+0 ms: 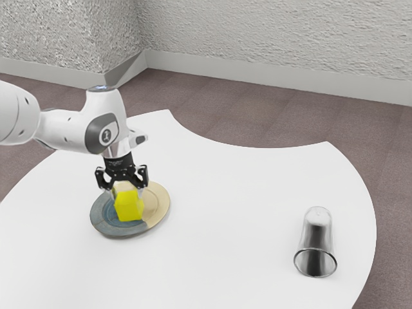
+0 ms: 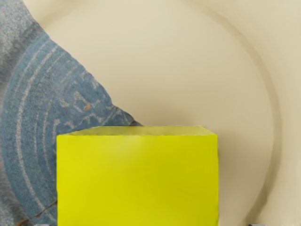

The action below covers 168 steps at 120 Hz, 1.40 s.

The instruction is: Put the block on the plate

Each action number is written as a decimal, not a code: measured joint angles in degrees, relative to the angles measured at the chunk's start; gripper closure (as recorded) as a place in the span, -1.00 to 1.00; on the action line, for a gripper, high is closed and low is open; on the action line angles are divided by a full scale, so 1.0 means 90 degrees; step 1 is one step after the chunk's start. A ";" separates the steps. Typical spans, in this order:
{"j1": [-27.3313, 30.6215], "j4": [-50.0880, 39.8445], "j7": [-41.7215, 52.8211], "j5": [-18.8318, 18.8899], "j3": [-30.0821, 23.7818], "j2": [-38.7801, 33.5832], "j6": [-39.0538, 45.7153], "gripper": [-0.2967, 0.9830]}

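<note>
Rectangular yellow block (image 1: 129,206) sits directly below the wide-set black two-finger gripper (image 1: 127,192), over the round blue-and-cream plate (image 1: 161,202); withdrawal should go straight up.

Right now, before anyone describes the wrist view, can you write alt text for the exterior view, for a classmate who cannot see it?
A robot arm brings its black gripper down to a yellow block over a blue-and-cream plate. On the same white table, a silvery cup is toward the view's right.
</note>
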 joint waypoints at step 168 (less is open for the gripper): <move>-0.0278 0.2798 0.1775 0.0853 0.0192 -0.1441 -0.3307 -0.54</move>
